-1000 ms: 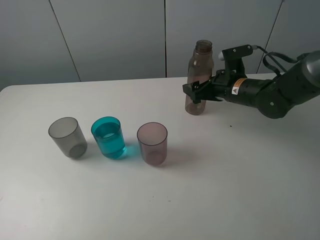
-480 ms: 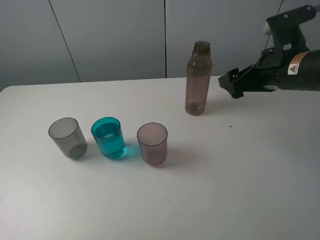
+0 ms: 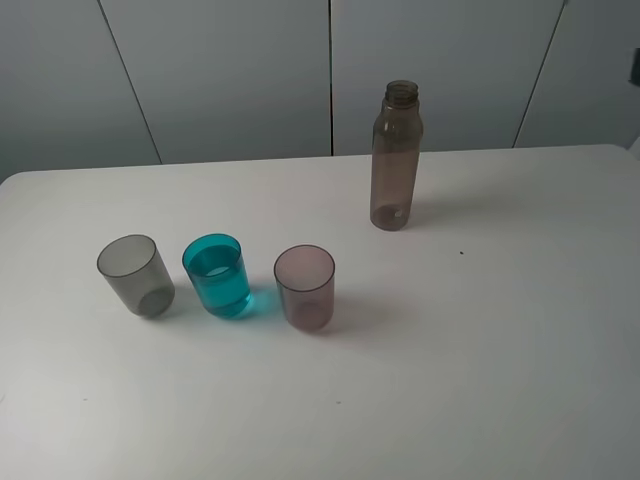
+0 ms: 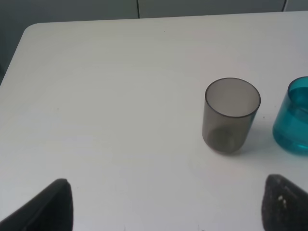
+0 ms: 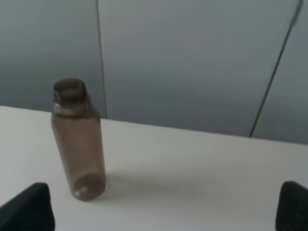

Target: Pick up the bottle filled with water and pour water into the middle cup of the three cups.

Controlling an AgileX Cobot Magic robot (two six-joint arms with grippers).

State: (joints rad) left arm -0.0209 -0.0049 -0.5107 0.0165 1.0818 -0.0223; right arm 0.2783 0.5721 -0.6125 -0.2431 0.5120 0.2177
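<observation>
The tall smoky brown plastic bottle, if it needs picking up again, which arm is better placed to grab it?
Probably the right. Its open pincer faces the tall smoky brown plastic bottle directly, nothing between. The left pincer looks at the smoky grey tumbler, far across the white table.

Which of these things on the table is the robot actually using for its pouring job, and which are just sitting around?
Part of the job:
- tall smoky brown plastic bottle, uncapped, standing upright
- translucent teal-blue plastic tumbler, middle of the row, holding liquid

Just sitting there:
- smoky grey plastic tumbler, at the row's left end in the high view
- pinkish-mauve plastic tumbler, at its right end
- white table underneath
</observation>
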